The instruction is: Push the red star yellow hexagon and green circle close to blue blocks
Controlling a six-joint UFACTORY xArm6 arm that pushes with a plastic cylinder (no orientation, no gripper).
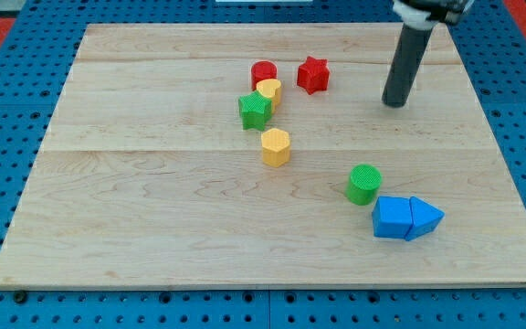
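Observation:
The red star (pixel 313 74) lies near the view's top, right of centre. My tip (pixel 394 104) is on the board to the star's right, apart from it. The yellow hexagon (pixel 276 146) sits near the centre. The green circle (pixel 363 184) stands lower right, just up and left of the blue blocks. A blue cube (pixel 392 217) and a blue triangle (pixel 425 217) touch each other at the lower right.
A red round block (pixel 264 73), a small yellow block (pixel 269 90) and a green star (pixel 255 110) cluster left of the red star. The wooden board (pixel 135 183) lies on a blue pegboard; its right edge is near the blue blocks.

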